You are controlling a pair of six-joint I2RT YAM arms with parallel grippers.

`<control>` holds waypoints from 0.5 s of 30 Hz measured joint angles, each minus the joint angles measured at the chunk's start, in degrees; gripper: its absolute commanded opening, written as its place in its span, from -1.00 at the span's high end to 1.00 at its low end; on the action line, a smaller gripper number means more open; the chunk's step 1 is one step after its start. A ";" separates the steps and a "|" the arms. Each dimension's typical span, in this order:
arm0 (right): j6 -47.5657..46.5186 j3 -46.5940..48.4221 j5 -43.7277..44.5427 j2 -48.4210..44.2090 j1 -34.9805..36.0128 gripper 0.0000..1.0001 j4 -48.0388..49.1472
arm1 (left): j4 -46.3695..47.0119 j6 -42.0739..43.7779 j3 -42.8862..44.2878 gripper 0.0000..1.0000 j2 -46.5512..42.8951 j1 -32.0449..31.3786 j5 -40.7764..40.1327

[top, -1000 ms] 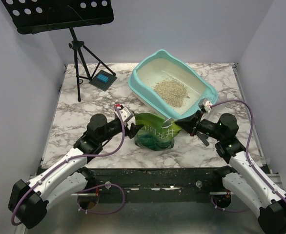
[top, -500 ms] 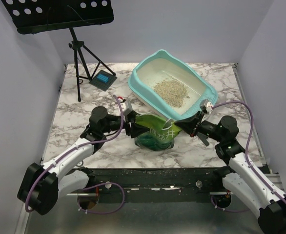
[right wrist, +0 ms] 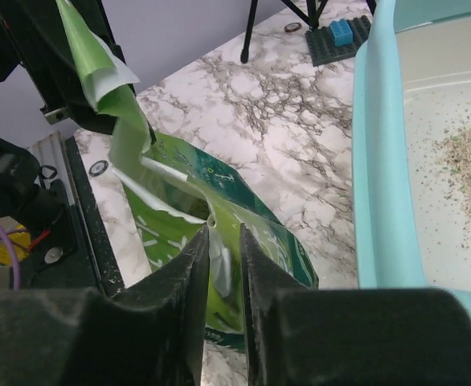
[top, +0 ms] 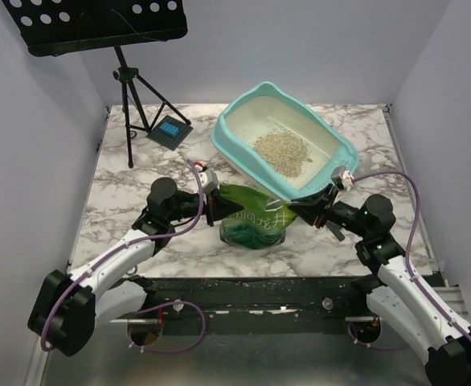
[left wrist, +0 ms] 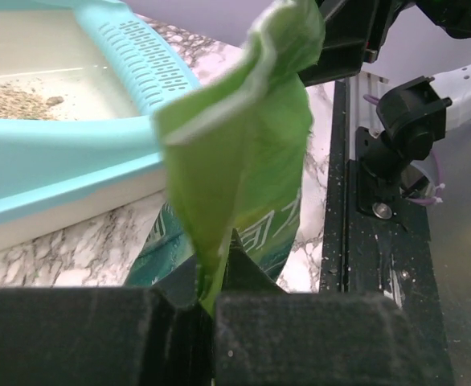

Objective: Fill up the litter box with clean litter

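Observation:
The turquoise litter box [top: 222,133] sits at the back right, with a pile of beige clean litter [top: 282,149] inside. In front of it stands a green printed bag [top: 255,221], mouth up. My left gripper [top: 218,206] is shut on the bag's left rim. In the left wrist view the green foil [left wrist: 243,137] runs down into my left gripper [left wrist: 207,301], with the litter box [left wrist: 75,161] behind. My right gripper [top: 298,207] is at the bag's right rim. In the right wrist view my right gripper [right wrist: 225,237] stands slightly open around the foil edge [right wrist: 171,201].
A black music stand on a tripod [top: 131,88] is at the back left, with a small dark plate carrying a blue block [top: 169,130] by its foot. A black rail [top: 260,289] runs along the near edge. Grey walls close both sides.
My left gripper reached in to the bag's left rim and shut on it. My right gripper's jaws, earlier shut on the right rim, have parted.

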 measured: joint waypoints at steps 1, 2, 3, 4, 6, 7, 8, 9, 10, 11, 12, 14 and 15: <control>0.20 -0.15 0.02 -0.20 0.00 0.12 0.31 | -1.75 0.83 0.00 1.00 -1.18 0.00 -0.50; 0.15 -0.28 0.00 -0.22 0.00 0.04 0.63 | -3.98 2.23 0.00 1.00 -2.78 -0.04 -1.33; 0.11 -0.37 -0.02 -0.02 0.00 -0.01 1.20 | -5.55 3.10 -0.02 1.00 -4.04 -0.02 -1.68; 0.04 -0.46 -0.20 0.48 0.00 -0.05 1.97 | -8.13 4.59 0.00 1.00 -5.84 -0.02 -2.43; 0.33 -0.68 -1.44 2.05 0.00 -0.13 4.79 | -11.85 6.82 -0.02 1.00 -8.74 -0.02 -3.69; 0.59 -1.01 -2.38 3.26 0.00 -0.15 6.93 | -13.31 7.67 0.00 1.00 -9.77 -0.02 -4.26; 0.87 -1.79 -3.69 4.87 -0.04 -0.17 10.32 | -15.37 8.83 -0.02 1.00 -11.39 -0.02 -5.07; 1.03 -2.40 -4.68 6.03 -0.04 -0.18 12.79 | -16.57 9.46 -0.02 1.00 -11.78 0.00 -5.60; 1.14 -3.10 -5.79 7.58 -0.04 -0.18 15.47 | -17.75 10.16 -0.02 1.00 -13.25 0.02 -6.14; 1.03 -3.63 -6.84 9.29 -0.04 -0.18 17.84 | -18.56 10.64 -0.02 1.00 -13.99 0.02 -6.69; 0.79 -3.91 -7.67 11.02 -0.04 -0.18 19.85 | -19.23 11.13 -0.02 1.00 -14.47 0.00 -7.13; -0.28 -4.04 -9.05 14.19 -0.04 -0.22 22.75 | -20.37 11.78 -0.04 1.00 -15.37 -0.11 -8.11; -1.01 -4.04 -9.90 15.47 -0.04 -0.22 24.13 | -20.81 12.02 -0.07 1.00 -15.69 -0.28 -8.63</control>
